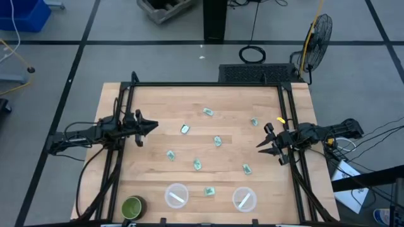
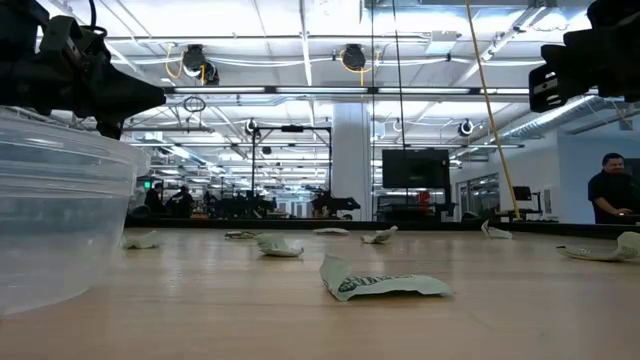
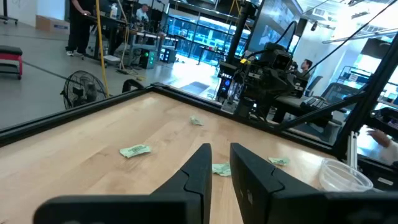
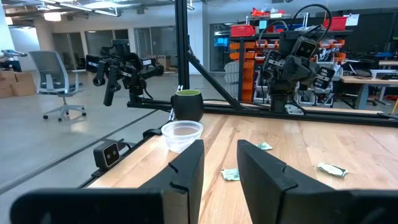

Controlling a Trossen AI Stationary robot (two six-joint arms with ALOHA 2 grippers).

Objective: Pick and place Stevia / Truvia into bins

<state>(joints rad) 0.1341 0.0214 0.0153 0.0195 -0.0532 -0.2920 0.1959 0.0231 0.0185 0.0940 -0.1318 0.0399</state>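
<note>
Several pale green and white Stevia / Truvia packets lie scattered over the middle of the wooden table. One packet rests between the two translucent bins near the front edge; each bin holds something white. My left gripper hovers at the table's left side, open by a narrow gap and holding nothing. My right gripper hovers at the right side, also open and holding nothing. The left wrist view shows its fingers above a packet. From the right wrist, a bin stands ahead.
A dark cup with a green inside stands at the front left corner. A black frame runs along the table's back and sides. In the low view a bin looms close at the left, and a person stands in the room behind.
</note>
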